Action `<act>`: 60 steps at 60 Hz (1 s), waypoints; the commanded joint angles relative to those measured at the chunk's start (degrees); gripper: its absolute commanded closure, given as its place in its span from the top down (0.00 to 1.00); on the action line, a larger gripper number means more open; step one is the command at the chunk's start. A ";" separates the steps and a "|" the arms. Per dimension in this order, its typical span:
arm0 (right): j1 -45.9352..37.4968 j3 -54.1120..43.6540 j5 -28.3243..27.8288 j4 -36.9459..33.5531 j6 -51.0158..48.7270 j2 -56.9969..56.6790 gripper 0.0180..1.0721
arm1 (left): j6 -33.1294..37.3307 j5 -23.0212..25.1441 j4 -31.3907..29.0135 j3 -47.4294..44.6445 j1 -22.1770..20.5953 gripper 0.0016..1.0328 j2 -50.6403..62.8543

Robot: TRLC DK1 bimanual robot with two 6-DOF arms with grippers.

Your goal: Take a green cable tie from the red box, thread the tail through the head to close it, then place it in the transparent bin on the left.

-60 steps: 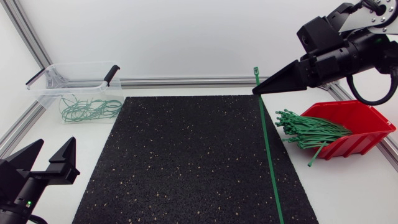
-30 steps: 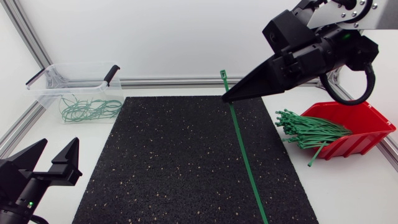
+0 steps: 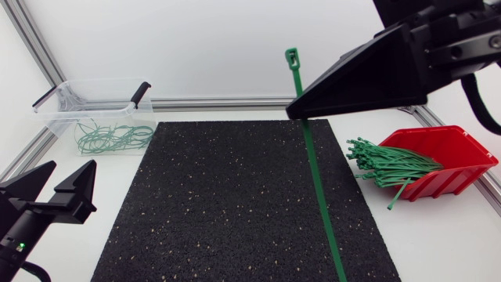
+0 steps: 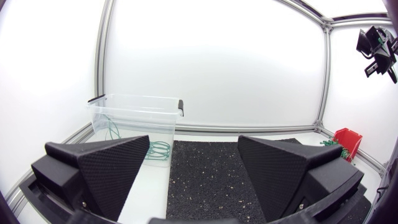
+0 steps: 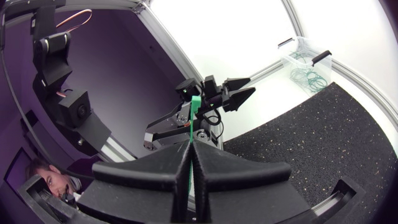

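My right gripper [image 3: 294, 111] is raised high over the black mat, shut on a straight green cable tie [image 3: 313, 168]. The tie's head [image 3: 292, 57] sticks up past the fingertips and its tail hangs down toward the mat's front edge. In the right wrist view the cable tie [image 5: 193, 118] rises from between the closed fingers of my right gripper [image 5: 190, 149]. The red box [image 3: 442, 160] at the right holds a bundle of green ties [image 3: 387, 166]. The transparent bin [image 3: 98, 115] at the back left holds closed green ties. My left gripper [image 3: 53, 184] stands open at the front left, nothing between its fingers [image 4: 115, 165].
The black mat [image 3: 227, 204] covers the table's middle. One loose tie [image 3: 399, 193] hangs out over the red box's front. The aluminium frame rail [image 3: 219, 103] runs along the back edge behind the bin.
My right gripper has swung left from near the red box and risen toward the camera, carrying the tie. The left gripper has shifted slightly.
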 commanded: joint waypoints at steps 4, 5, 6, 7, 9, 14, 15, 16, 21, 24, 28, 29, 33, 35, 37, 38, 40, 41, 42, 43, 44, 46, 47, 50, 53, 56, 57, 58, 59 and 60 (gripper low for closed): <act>3.72 1.43 -0.51 0.59 3.92 -3.65 0.05 | -1.75 0.29 -0.73 2.75 -0.96 0.96 2.25; 4.25 1.34 -0.42 0.94 4.45 -4.09 0.05 | -1.84 0.64 -0.81 2.84 -1.22 0.96 2.07; 4.60 1.34 -0.42 1.29 4.89 -4.35 0.05 | -1.93 1.08 -0.81 2.93 -1.48 0.96 1.98; 4.77 1.34 -0.42 1.65 5.33 -4.62 0.05 | -2.02 1.35 -0.90 2.93 -1.75 0.96 1.81; 5.13 1.43 -0.42 2.52 6.38 -5.06 0.05 | -2.46 1.35 -1.08 3.01 -2.36 0.96 1.54; 6.53 1.43 -0.16 4.72 8.93 -5.76 0.05 | -3.16 1.35 -1.08 3.10 -3.94 0.96 1.63; 6.97 1.43 -0.07 5.16 9.63 -5.94 0.05 | -3.34 1.35 -1.08 3.19 -4.47 0.96 1.63; 7.41 1.43 0.02 5.51 10.07 -5.94 0.05 | -3.42 1.35 -1.08 3.19 -4.74 0.96 1.72; 8.64 1.51 0.28 6.66 11.48 -6.20 0.05 | -4.83 1.52 -1.16 4.24 -6.23 0.93 2.51; 9.26 1.51 0.37 6.92 11.74 -6.20 0.05 | -5.97 2.49 -1.34 5.48 -7.11 0.93 3.83; 9.61 0.99 0.37 7.89 12.44 -6.20 0.05 | -7.73 4.60 -2.04 7.23 -7.20 0.93 5.94; 9.61 0.81 0.37 8.24 12.71 -6.11 0.05 | -7.99 4.86 -2.13 7.58 -7.20 0.93 6.29; 9.78 0.20 0.46 10.00 14.29 -6.11 0.05 | -9.75 7.15 -3.63 10.13 -7.20 0.93 8.40; 10.05 0.11 0.81 10.43 14.73 -6.11 0.05 | -10.54 8.47 -3.89 11.28 -7.11 0.93 9.63; 10.75 0.02 1.51 10.52 15.96 -6.11 0.05 | -11.25 9.43 -4.06 12.24 -7.11 0.93 10.51; 11.10 -0.24 1.78 10.79 17.98 -6.11 0.05 | -11.51 9.96 -4.33 12.77 -7.11 0.93 10.86; 11.72 -0.60 1.78 11.75 20.71 -6.02 0.05 | -12.04 10.58 -4.50 13.47 -7.20 0.93 11.56; 11.89 -0.86 1.86 12.28 21.41 -6.02 0.05 | -12.21 10.84 -4.59 13.82 -7.20 0.93 11.91; 12.07 -1.03 2.13 12.90 22.02 -6.02 0.05 | -12.48 11.37 -4.68 14.26 -7.20 0.93 12.35; 12.42 -1.12 2.92 13.16 22.46 -6.02 0.05 | -12.92 11.89 -4.68 14.79 -7.28 0.93 12.79; 12.95 -1.30 3.88 13.33 22.64 -6.02 0.05 | -13.18 12.33 -4.68 15.14 -7.37 0.93 13.23; 14.00 -1.83 5.64 14.21 22.82 -6.02 0.05 | -14.15 13.12 -4.77 16.11 -7.37 0.93 14.29; 14.18 -2.09 6.17 14.65 22.99 -6.02 0.05 | -14.32 13.56 -5.03 16.64 -7.37 0.93 14.99; 14.27 -3.32 6.87 16.67 23.96 -5.94 0.05 | -14.41 14.27 -6.17 18.22 -7.28 0.93 16.84; 14.44 -4.55 7.75 18.52 24.75 -5.67 0.05 | -14.85 15.50 -7.23 19.80 -7.37 0.93 18.68; 14.35 -5.87 8.10 20.01 25.01 -4.97 0.05 | -14.85 18.66 -7.84 20.86 -6.85 0.93 20.53; 14.35 -6.04 8.37 20.28 25.01 -4.88 0.05 | -14.85 19.45 -7.76 20.94 -6.76 0.93 20.70; 14.35 -6.31 8.54 20.63 25.10 -4.79 0.05 | -14.94 20.33 -7.67 21.12 -6.58 0.93 20.97; 14.35 -6.48 8.98 20.89 25.10 -4.62 0.05 | -15.11 20.68 -7.76 21.30 -6.41 0.93 21.14; 14.35 -6.66 9.16 21.07 25.10 -4.62 0.05 | -15.11 20.77 -7.76 21.47 -6.32 0.93 21.23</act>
